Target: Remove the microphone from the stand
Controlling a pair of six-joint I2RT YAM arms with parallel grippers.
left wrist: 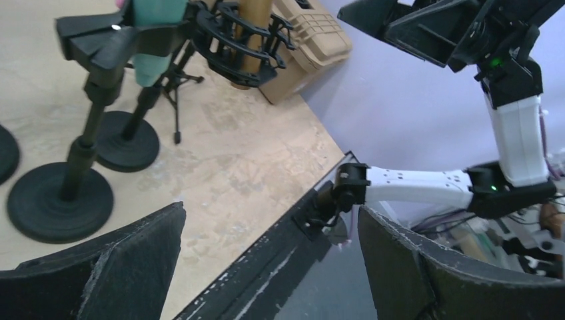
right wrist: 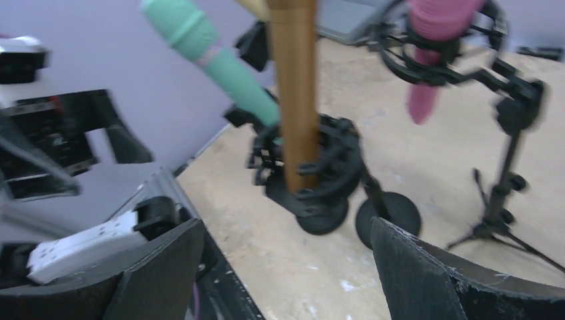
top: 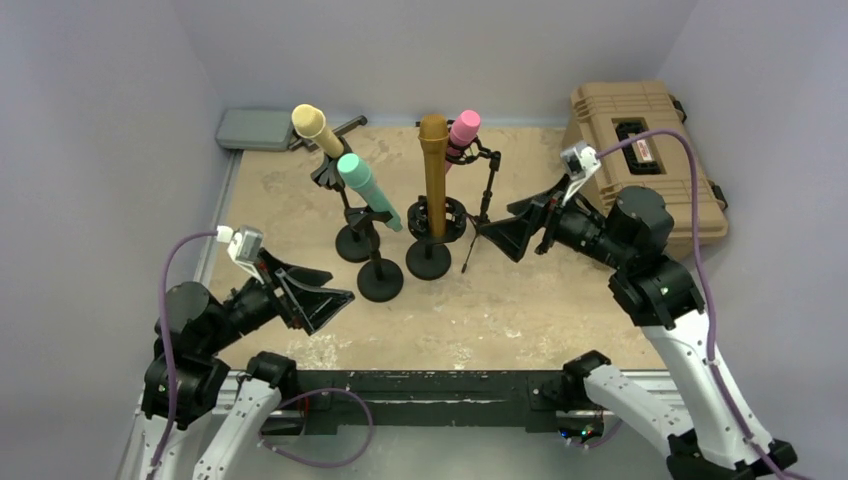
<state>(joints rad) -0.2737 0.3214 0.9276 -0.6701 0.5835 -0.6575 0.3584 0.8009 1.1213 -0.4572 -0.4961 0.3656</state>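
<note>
Several microphones sit in black stands at the table's middle: a cream one [top: 312, 124], a teal one [top: 366, 187], a tall brown one [top: 433, 172] upright in a shock mount, and a pink one [top: 462, 130] on a tripod stand [top: 482, 205]. My right gripper [top: 512, 226] is open and empty, just right of the tripod and the brown microphone [right wrist: 293, 87]. The teal [right wrist: 213, 57] and pink [right wrist: 430, 47] microphones show ahead of it. My left gripper [top: 335, 290] is open and empty, high at the front left, short of the round stand bases [left wrist: 56, 200].
A tan hard case [top: 640, 150] lies at the back right. A grey flat box [top: 255, 128] lies at the back left. The black frame rail [top: 420, 385] runs along the table's near edge between the arm bases.
</note>
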